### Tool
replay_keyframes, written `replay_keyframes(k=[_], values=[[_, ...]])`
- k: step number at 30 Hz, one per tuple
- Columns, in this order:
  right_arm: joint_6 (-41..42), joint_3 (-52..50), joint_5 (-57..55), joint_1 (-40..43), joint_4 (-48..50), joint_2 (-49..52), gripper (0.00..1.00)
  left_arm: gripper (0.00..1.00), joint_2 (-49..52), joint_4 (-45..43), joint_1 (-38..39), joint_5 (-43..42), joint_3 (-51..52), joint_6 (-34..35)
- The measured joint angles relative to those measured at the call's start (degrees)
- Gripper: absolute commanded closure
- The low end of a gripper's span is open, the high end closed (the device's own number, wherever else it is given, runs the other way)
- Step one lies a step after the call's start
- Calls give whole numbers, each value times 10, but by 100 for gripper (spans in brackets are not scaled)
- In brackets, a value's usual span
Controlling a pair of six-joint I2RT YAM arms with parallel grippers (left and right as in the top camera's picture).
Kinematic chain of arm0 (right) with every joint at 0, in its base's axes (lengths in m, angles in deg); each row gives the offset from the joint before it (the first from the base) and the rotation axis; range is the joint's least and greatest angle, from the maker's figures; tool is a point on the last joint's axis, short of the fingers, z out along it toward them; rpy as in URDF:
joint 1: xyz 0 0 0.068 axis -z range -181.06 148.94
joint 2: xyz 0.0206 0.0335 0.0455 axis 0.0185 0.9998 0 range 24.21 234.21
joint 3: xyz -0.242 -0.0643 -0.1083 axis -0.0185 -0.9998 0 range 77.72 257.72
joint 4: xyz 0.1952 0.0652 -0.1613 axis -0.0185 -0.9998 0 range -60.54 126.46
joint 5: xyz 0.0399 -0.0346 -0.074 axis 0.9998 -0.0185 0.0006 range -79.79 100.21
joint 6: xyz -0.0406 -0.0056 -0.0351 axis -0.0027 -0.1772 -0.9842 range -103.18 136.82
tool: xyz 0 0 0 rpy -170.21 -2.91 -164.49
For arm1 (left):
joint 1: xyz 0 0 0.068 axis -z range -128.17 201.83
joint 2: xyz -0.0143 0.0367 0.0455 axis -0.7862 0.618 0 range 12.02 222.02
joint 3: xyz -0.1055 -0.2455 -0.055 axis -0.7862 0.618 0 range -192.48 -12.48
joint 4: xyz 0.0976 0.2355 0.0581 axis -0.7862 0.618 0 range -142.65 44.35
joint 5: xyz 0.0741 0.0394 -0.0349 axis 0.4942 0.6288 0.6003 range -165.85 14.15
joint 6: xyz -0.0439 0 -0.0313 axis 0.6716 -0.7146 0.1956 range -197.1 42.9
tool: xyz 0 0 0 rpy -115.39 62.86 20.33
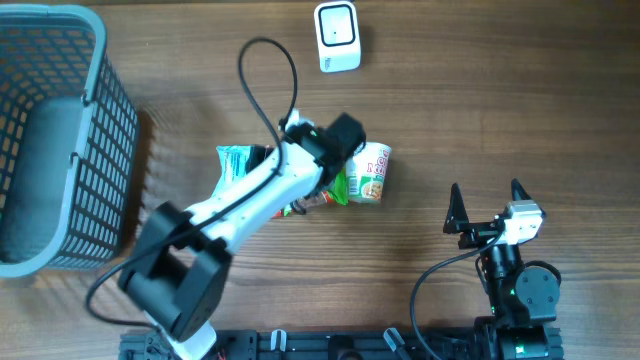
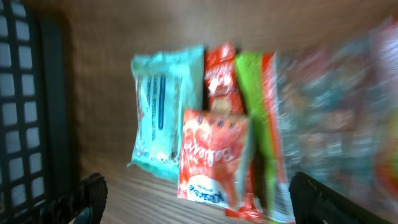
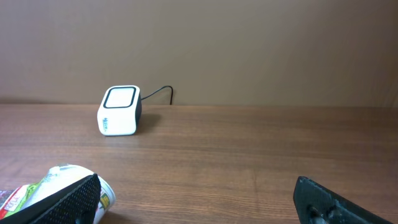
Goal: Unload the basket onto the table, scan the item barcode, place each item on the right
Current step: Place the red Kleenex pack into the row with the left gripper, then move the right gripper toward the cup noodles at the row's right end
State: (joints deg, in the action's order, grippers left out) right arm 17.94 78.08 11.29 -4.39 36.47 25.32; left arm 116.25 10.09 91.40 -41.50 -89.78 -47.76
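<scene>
Now left hand point(image 2: 196, 190) is held wide, empty, over packets point(image 2: 214, 158) well apart from scanner point(image 1: 337, 37); right hand point(image 1: 485, 192) likewise wide, empty. Overlapped packets could be pinched together.

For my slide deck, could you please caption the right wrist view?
White cube-shaped barcode scanner on brown wooden table; open right gripper below.

Clad in white along the long link of the left arm point(image 1: 245, 195), with bulky black joint housings at either end and a black block at the wrist. Trails a thin black cable point(image 1: 262, 41) in a loop. Mostly black on the right arm point(image 1: 520, 285), with a small white wrist block and two pointed black prongs on the end effector point(image 1: 486, 200). Tipped with dark, textured fingers point(image 3: 68, 200). Mounted on a black rail point(image 1: 340, 345) with white clips.
</scene>
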Motion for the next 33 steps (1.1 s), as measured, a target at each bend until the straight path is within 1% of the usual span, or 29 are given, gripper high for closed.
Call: replay_keyframes(k=[3,4,5,7,10,13,15,20,33], values=[[0,0,0,0,0,0,0,0,-65,-2,-41,-56,-81,-31],[0,0,0,0,0,0,0,0,-113,-10,-82,-78,-122,-38],[0,0,0,0,0,0,0,0,-134,-15,-107,-87,-132,-39],[0,0,0,0,0,0,0,0,-183,-24,-178,-108,-140,-42],[0,0,0,0,0,0,0,0,-227,-24,-295,-134,-141,-47],[0,0,0,0,0,0,0,0,-233,-25,-394,-186,-141,-54],[0,0,0,0,0,0,0,0,-233,-26,-436,-218,-141,-56],[0,0,0,0,0,0,0,0,-233,-13,-449,-251,-141,-60],[0,0,0,0,0,0,0,0,-233,-13,-449,-255,-141,-60]])
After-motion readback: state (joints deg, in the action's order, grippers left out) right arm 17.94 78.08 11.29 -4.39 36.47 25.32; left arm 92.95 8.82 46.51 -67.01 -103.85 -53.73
